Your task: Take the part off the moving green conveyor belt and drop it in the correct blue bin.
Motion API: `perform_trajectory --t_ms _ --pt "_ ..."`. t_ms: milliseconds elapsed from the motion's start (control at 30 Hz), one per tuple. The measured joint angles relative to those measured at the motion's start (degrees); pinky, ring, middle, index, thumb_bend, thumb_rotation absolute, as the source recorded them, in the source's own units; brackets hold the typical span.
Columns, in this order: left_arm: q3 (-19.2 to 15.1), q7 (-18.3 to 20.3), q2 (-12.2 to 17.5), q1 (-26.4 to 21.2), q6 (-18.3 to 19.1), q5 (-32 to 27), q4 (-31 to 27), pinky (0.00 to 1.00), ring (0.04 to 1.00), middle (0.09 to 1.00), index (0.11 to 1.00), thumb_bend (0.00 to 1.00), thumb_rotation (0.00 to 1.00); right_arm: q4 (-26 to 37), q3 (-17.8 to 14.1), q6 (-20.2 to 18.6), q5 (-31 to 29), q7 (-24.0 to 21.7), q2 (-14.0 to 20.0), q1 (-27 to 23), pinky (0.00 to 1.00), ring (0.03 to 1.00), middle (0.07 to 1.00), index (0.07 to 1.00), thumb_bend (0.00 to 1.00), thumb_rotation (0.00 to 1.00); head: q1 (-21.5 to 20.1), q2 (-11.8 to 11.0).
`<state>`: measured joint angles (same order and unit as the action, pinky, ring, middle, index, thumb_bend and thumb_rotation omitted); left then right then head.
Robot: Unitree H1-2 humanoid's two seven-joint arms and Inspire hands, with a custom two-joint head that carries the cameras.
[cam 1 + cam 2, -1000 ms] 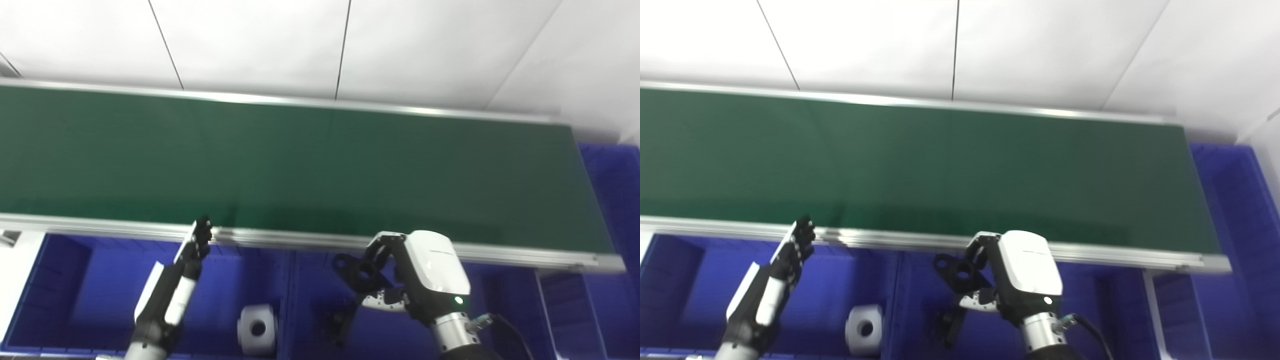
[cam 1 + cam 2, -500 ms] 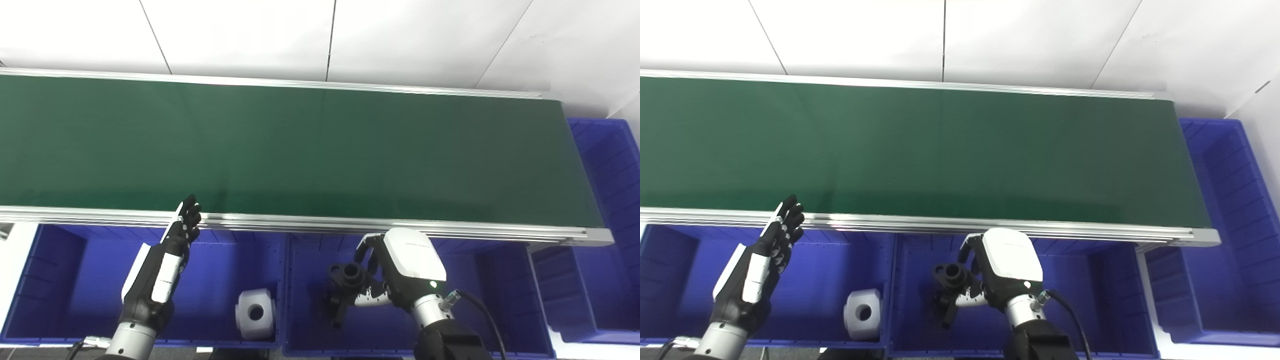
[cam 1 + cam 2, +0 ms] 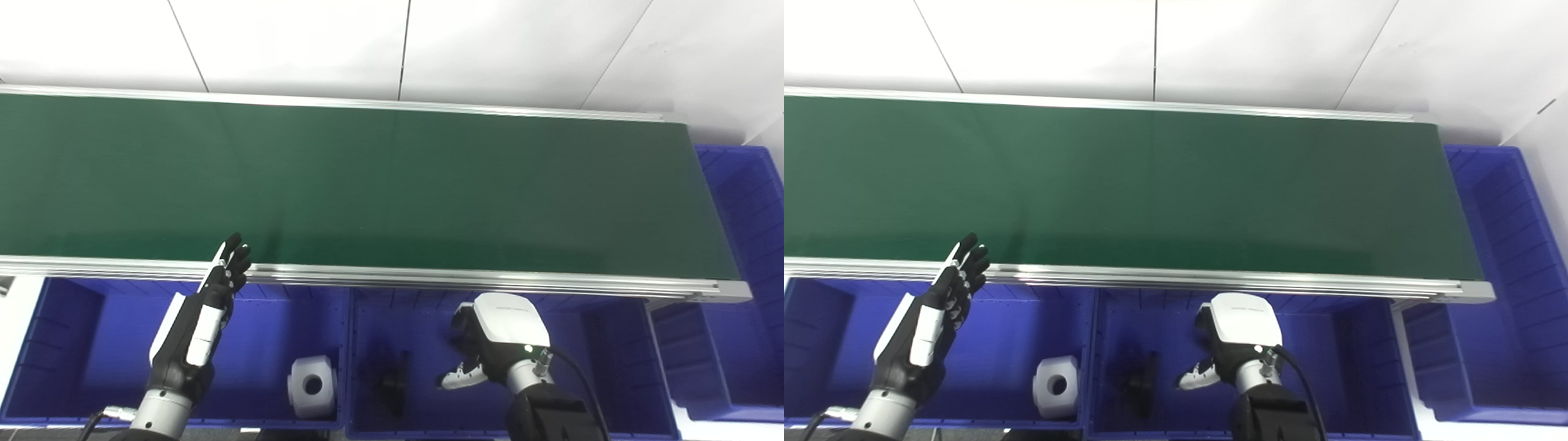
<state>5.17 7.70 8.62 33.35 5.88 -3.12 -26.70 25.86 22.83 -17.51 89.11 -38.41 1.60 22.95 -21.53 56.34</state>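
Right hand [image 3: 499, 340] hangs over the middle bin [image 3: 612, 343], fingers loosened and spread downward, thumb sticking out to the left, nothing in its grasp. Just left of it, apart from the fingers, the black part [image 3: 392, 383] lies on the floor of that same bin, blurred, so its exact pose cannot be told. Further left, past the wall between bins, a white part [image 3: 313, 386] with a round hole in its face sits in the near right corner of the left bin [image 3: 73, 343]. Left hand [image 3: 211, 300] is raised over the left bin with its fingers [image 3: 236, 257] stretched straight and close together, empty, tips reaching up across the belt's near metal rail [image 3: 429, 278]. Beyond the bins the green belt [image 3: 392, 184] runs from left to right across the whole view, its surface bare. At the belt's right end another blue bin [image 3: 747, 202] stands lengthwise, reaching from near to far. Behind the belt is a white panelled wall [image 3: 490, 49]
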Motion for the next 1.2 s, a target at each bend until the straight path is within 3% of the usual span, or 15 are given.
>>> perform_trajectory --t_ms 233,367,467,600,633,700,800,933,1000,1100,1200 --pt "0.3 0.0 0.1 0.0 0.0 0.8 0.0 0.96 0.970 0.980 1.000 0.79 1.00 3.1 -0.1 0.3 0.3 -2.8 -0.1 0.7 0.63 0.724 0.791 0.754 0.99 0.60 0.4 -0.2" --pt "0.6 0.0 0.1 0.0 0.0 1.4 0.0 0.96 0.975 0.983 1.000 0.79 1.00 9.6 -1.1 0.4 -2.8 -6.4 -0.9 2.5 0.59 0.701 0.768 0.735 0.99 0.64 1.6 -0.4" --pt "0.7 0.0 0.1 0.1 0.0 1.4 0.0 0.97 0.976 0.982 1.000 0.79 1.00 15.0 -2.9 0.3 -11.5 -6.8 -2.1 4.5 0.53 0.653 0.717 0.702 0.96 0.83 2.5 -0.5" --pt "0.8 0.0 0.0 0.2 0.0 1.4 0.0 0.96 0.972 0.978 1.000 0.79 1.00 22.5 -5.1 -1.5 -26.6 -6.9 -4.7 9.1 0.53 0.639 0.696 0.703 0.91 0.92 2.5 -0.5" --pt "0.8 0.0 0.0 0.2 0.0 1.4 0.0 0.96 0.971 0.977 1.000 0.79 1.00 23.6 -5.7 -2.0 -30.4 -6.4 -5.4 10.1 0.51 0.616 0.685 0.690 0.87 0.87 2.5 -0.5" --pt "0.8 0.0 -0.1 0.2 0.0 1.4 0.5 0.95 0.970 0.979 1.000 0.78 1.00 21.5 -7.9 -1.0 -39.2 -1.8 -6.5 12.0 0.51 0.599 0.678 0.679 0.79 0.77 3.1 -1.1" --pt "0.8 0.0 0.0 0.1 0.0 1.5 2.1 0.94 0.969 0.980 1.000 0.77 1.00 12.8 -12.1 4.9 -50.2 6.3 -7.1 13.5 0.55 0.623 0.706 0.693 0.74 0.72 3.6 -1.8" --pt "0.8 0.0 0.0 0.1 0.0 1.8 4.0 0.93 0.965 0.974 1.000 0.78 1.00 0.3 -16.8 13.8 -59.4 16.4 -7.6 13.5 0.64 0.718 0.796 0.774 0.75 0.83 4.0 -2.3" --pt "0.9 0.0 -0.1 0.1 0.0 2.6 4.3 0.93 0.963 0.975 1.000 0.78 1.00 -3.5 -18.4 18.1 -62.0 20.8 -7.8 13.3 0.76 0.814 0.866 0.839 0.79 0.90 4.0 -2.3" --pt "1.1 0.0 -0.1 0.1 0.0 3.0 4.3 0.92 0.961 0.976 1.000 0.79 1.00 -7.0 -19.1 24.4 -64.8 26.5 -7.8 12.9 0.91 0.946 0.966 0.949 0.81 0.99 4.4 -2.4" --pt "1.2 0.0 -0.1 0.1 -1.4 4.0 4.3 0.92 0.964 0.977 1.000 0.80 1.00 -8.6 -18.7 30.9 -66.4 31.5 -7.8 12.1 0.95 0.975 0.994 0.986 0.81 1.00 4.1 -2.4"
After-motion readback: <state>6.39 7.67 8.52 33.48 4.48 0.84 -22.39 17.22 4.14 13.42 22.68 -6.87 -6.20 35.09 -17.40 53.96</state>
